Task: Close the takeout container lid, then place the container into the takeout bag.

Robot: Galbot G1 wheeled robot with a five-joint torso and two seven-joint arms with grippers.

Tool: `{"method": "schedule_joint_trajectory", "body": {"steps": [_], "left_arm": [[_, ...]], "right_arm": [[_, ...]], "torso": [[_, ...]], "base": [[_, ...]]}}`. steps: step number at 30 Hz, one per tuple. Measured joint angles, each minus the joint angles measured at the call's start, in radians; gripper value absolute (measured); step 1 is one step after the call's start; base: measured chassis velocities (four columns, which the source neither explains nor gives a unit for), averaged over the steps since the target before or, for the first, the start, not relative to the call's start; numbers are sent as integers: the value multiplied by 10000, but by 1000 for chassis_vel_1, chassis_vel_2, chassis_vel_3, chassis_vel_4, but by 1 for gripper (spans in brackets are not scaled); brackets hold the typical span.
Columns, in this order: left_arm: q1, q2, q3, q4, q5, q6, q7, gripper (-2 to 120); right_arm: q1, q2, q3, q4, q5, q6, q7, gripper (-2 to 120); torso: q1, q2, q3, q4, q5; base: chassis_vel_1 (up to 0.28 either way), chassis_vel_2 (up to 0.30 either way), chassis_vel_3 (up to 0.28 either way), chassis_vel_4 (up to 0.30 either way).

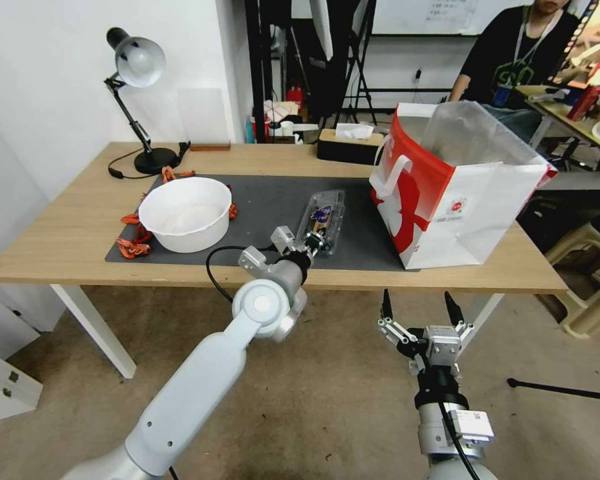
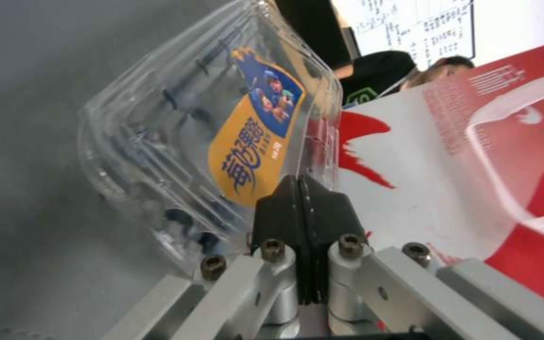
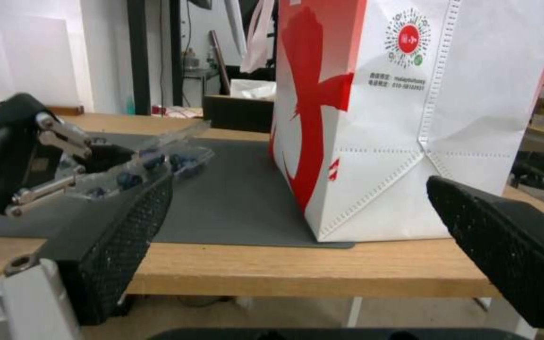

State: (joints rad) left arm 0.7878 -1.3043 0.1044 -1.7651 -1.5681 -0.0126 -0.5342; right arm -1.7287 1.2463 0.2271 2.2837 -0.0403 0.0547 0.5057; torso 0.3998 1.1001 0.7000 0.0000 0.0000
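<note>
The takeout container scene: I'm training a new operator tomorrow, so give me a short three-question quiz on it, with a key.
1. True or false: the left gripper is shut on the near edge of the takeout container.
2. Multiple choice: where does the takeout bag stand relative to the container? A) to the robot's left of it B) to the robot's right of it C) on top of it
3. Fill in: the right gripper is in front of the table edge with its fingers ____.

Key:
1. True; the closed fingers pinch the clamshell's rim, with the lid still partly raised, label outward.
2. B.
3. Open.
</note>
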Motion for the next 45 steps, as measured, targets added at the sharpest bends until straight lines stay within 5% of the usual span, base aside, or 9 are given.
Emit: {"method": "schedule_joint_trajectory", "body": {"steps": [15, 29, 32, 36, 45], "left_arm": [[4, 23, 93, 150, 293, 35, -69, 0], [-257, 66, 379, 345, 481, 32, -50, 0], [-272, 116, 401, 349, 571, 11, -40, 0], [-272, 163, 408, 348, 598, 7, -39, 0], [-253, 198, 407, 340, 653, -2, -36, 0]], "right_arm": [[362, -102, 72, 98, 590, -306, 5, 100], [2427, -1381, 676, 619, 5898, -2693, 342, 100], [4055, -1809, 510, 79, 9073, -3412, 760, 100], [5782, -1855, 165, -917, 11110, -3741, 1165, 100], [7689, -1542, -697, -2520, 12351, -3800, 1479, 100]], "torso": [[0, 0, 0, -2, 0], [2, -2, 0, -1, 1], [3, -2, 0, 0, 0], [3, -3, 1, 1, 0], [3, -3, 1, 0, -1]], "base": [[0, 0, 0, 0], [0, 0, 0, 0], [0, 0, 0, 0], [0, 0, 0, 0], [0, 0, 0, 0]]}}
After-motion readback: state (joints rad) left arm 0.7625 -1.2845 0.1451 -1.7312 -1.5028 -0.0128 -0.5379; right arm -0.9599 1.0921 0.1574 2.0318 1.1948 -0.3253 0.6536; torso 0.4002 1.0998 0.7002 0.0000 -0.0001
